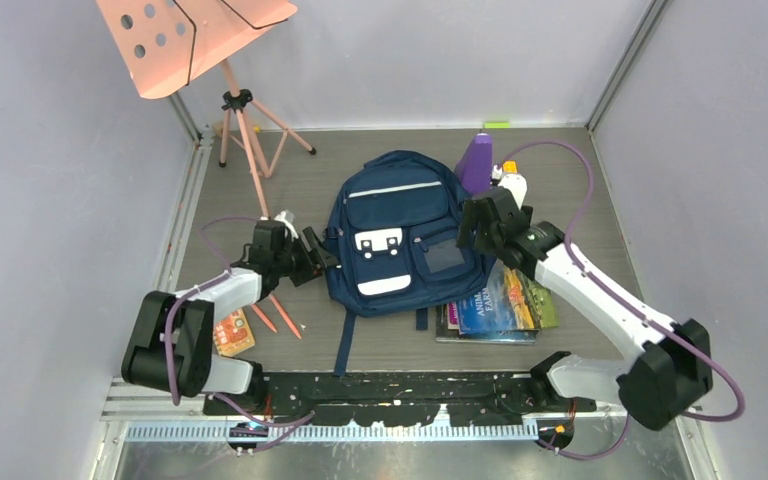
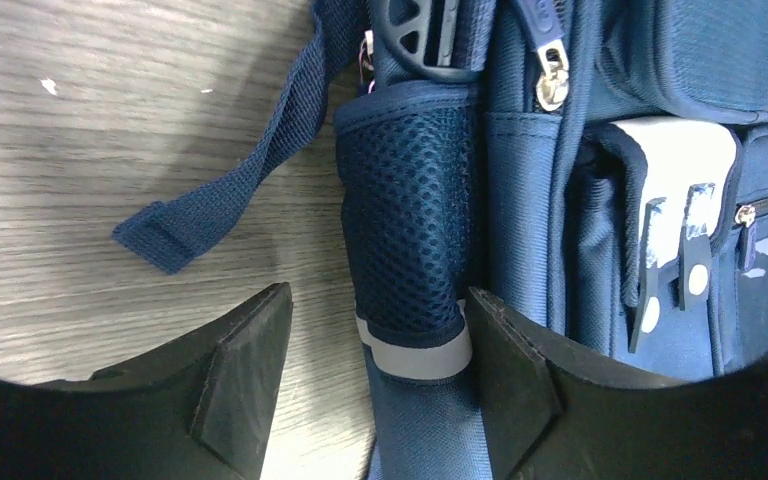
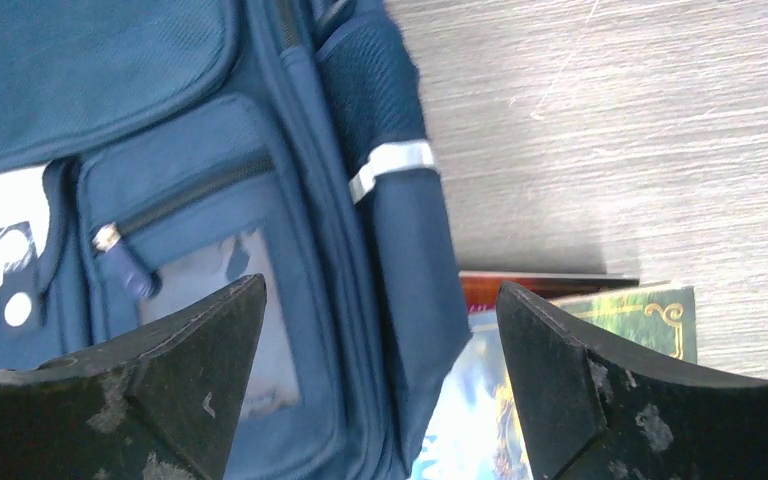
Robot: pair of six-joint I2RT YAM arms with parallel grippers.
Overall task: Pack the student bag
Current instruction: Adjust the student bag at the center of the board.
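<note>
Nearest on the wood-grain table lie an orange booklet and two red pencils at the left. A stack of books lies at the right, its edge against the near right corner of the student bag. The student bag lies flat, front up, in the middle of the table. The zips in view are drawn shut, so what it holds cannot be seen; a loose strap trails toward the near edge. The left tool is spread, its jaws either side of the bag's mesh side pocket. The right tool is spread wide over the bag's other side and the books. Beyond stand a purple bottle and a pink music stand, with pale walls around.
</note>
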